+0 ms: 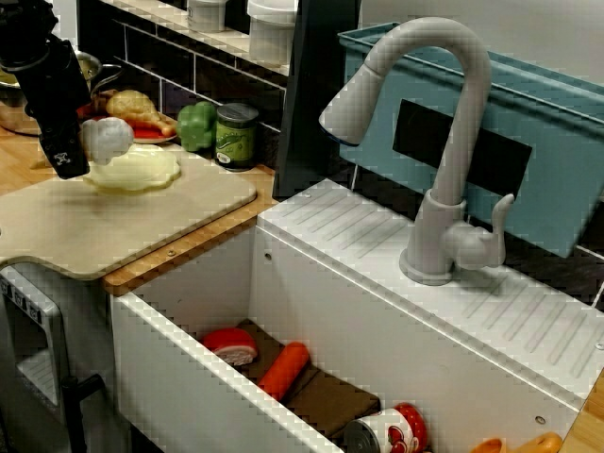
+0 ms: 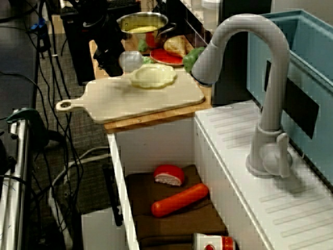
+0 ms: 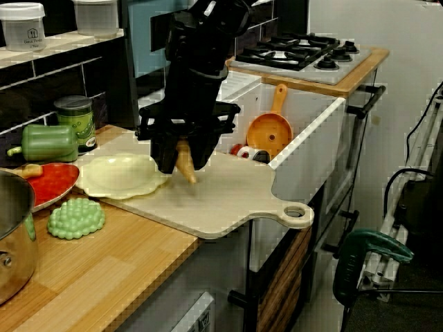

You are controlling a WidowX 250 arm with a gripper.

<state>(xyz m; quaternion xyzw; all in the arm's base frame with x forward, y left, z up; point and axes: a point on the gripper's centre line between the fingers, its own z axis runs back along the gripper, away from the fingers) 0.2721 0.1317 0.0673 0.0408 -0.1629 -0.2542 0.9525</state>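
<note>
The gripper (image 3: 181, 163) hangs over the cutting board (image 1: 142, 222), jaws clamped on a pale round piece of food (image 1: 107, 139); its tan end points down from between the jaws, close above the board, touching or not I cannot tell; a pale yellow dish (image 1: 137, 171) lies just beside and below the jaws; behind them stand a red plate (image 3: 52, 183), a green pepper (image 1: 196, 125) and a can (image 1: 236, 135); well apart from the jaws, a sausage (image 1: 283, 370) lies in the sink (image 1: 179, 377).

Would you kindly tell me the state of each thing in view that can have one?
gripper: shut on pale toy piece, above the cutting board
faucet: no water running
sink: no water in view
green can: upright, lidded
pot: uncovered
cutting board: flat, handle overhanging the counter
</note>
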